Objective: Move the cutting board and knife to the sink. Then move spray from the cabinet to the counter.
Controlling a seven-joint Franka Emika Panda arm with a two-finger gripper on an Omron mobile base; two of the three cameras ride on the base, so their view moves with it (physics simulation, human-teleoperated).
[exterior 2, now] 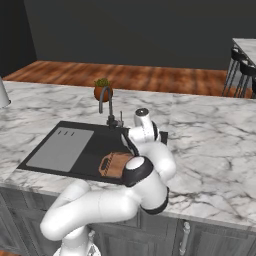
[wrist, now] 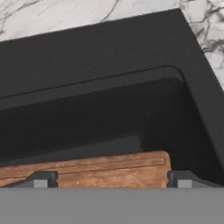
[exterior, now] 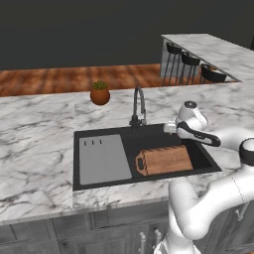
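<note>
At the bottom of the hand view, the two dark fingertips [wrist: 40, 180] are seen set wide apart, one at each side of the cutting board [wrist: 94, 171], so the gripper [wrist: 111, 180] is judged to be spread and not clamped on anything. The board is lying inside the sink [exterior: 82, 183], in the deep dark basin on its right side, with its rounded handle end turned toward the grey drainer panel [exterior: 103, 158]. It appears to be tilted against the basin wall rather than flat, probably because the basin is barely wider than the board. The hand is held just above the basin's right end, beside the faucet [exterior: 138, 106], which suits a release made from above. The knife cannot be found in any view, and neither spray nor cabinet is shown. A potted plant [exterior: 99, 93] is standing on the counter [exterior: 34, 149] behind the sink.
</note>
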